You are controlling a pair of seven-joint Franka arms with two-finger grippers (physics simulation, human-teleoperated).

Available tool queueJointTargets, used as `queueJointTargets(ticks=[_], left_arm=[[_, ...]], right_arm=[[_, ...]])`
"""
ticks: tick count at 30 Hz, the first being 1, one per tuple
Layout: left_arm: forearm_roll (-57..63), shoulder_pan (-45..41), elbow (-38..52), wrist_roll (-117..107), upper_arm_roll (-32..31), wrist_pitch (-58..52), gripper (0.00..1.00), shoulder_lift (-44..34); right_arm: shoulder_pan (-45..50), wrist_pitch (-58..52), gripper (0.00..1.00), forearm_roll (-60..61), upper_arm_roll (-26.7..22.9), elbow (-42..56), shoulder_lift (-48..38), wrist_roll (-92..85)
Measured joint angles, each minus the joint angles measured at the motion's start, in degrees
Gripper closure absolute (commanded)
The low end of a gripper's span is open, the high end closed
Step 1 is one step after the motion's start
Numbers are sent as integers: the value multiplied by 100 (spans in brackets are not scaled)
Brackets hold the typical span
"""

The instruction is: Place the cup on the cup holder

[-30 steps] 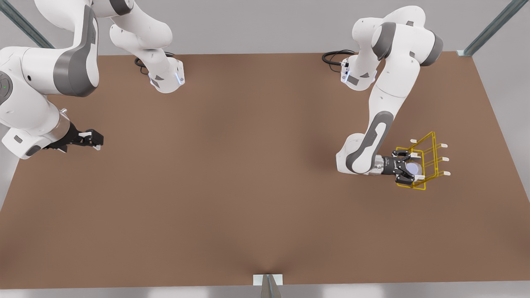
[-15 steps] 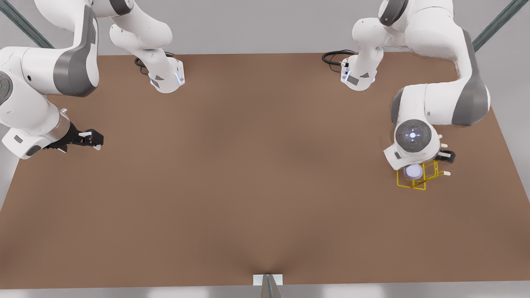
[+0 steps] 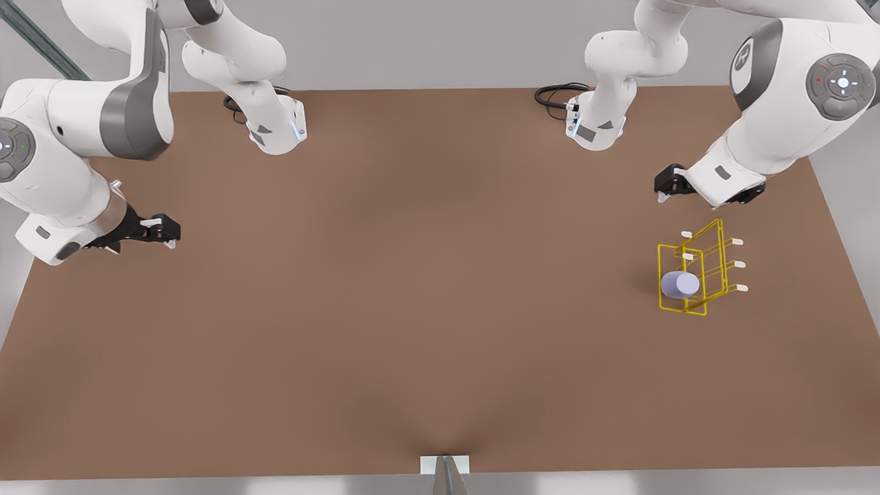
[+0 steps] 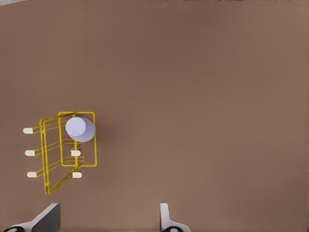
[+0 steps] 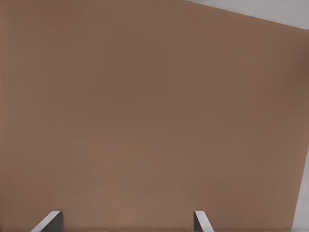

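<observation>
Since the earlier frames your left gripper has let go of the cup and pulled back toward the table's far edge on the front view's right; its jaws stand apart, holding nothing, as the left wrist view confirms with both fingertips wide of each other. You will find the cup seated on the cup holder, at the frame's end nearest the front view's left, lying over a peg. The holder stands near the table edge on the front view's right, with bare tabletop on every other side of it. Your right gripper waits by the table's opposite edge, on the front view's left, well apart from the holder; its jaws are likewise apart and hold nothing, fingertips over bare brown surface
</observation>
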Motion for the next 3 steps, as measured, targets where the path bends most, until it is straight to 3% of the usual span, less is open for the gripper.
queueJointTargets(ticks=[3], left_arm=[[-23,3,0,-132,1,1,0,-26]], right_arm=[[-15,-1,0,14,0,3,0,0]])
